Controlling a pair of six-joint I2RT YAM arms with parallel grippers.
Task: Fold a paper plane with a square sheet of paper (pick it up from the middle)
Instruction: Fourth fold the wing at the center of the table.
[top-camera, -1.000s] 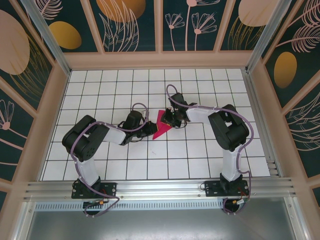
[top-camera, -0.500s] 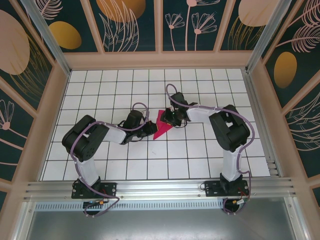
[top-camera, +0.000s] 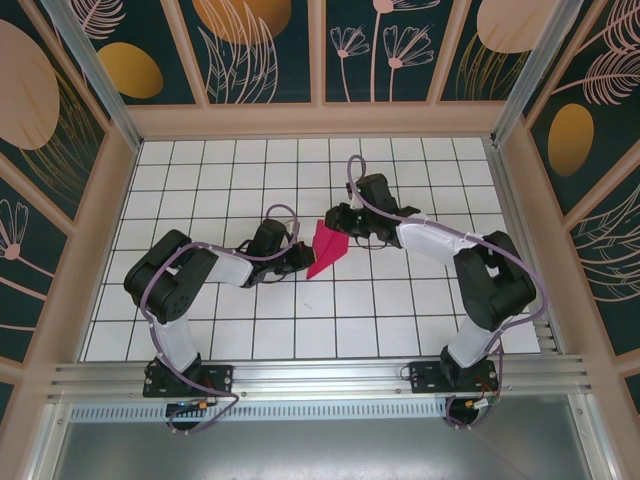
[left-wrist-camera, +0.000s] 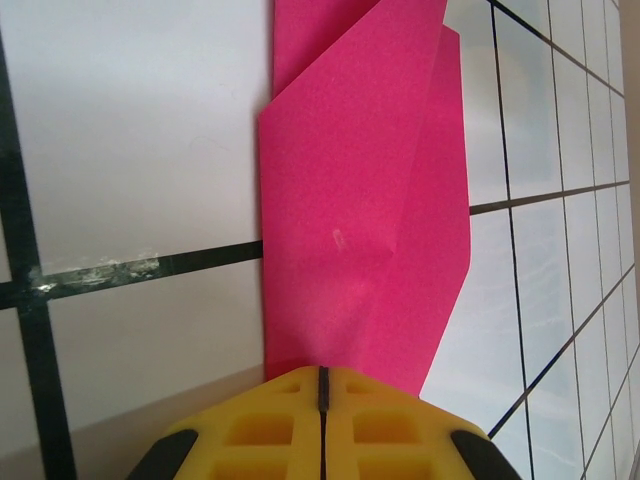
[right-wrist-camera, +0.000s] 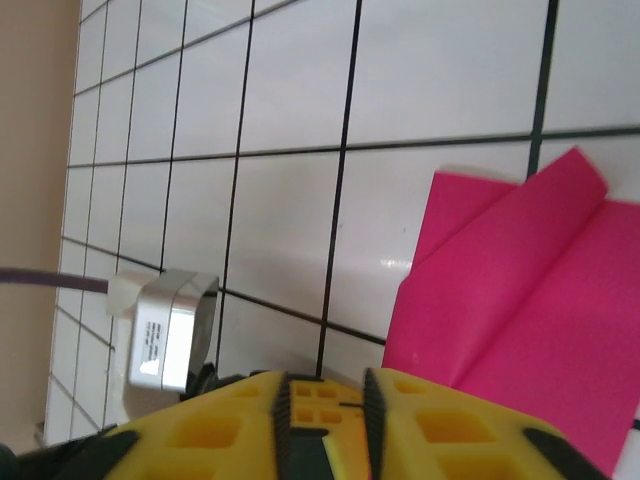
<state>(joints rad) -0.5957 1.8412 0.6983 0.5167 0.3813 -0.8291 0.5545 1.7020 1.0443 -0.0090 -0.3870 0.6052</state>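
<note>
White grid tiles (top-camera: 200, 190) run across the whole table floor, walled in by dark panels painted with leaves, and the sheet of paper (top-camera: 326, 250) lies near the middle of that grid, already partly folded into a narrow shape with its flaps overlapping. My left pincer (left-wrist-camera: 322, 380) comes at it from the paper's 8 o'clock side and is pressed together on the near edge; through the left wrist camera the pink runs straight into the seam between my yellow pads. My right pincer (top-camera: 338, 222) sits at the paper's 1 o'clock, just beside the far edge. Its own camera puts the pink off toward 3 o'clock of my pads, and those pads are partly spread, though I cannot tell whether they touch the sheet at all. As I judge it, the danger is in that one small bite: if I pull or twist with the left while the right presses down, the thin paper may tear or crumple at the pads. If I let go too early the loose flaps may spring open, and the next crease would run crooked. By my count: one pink sheet and two pincers.
</note>
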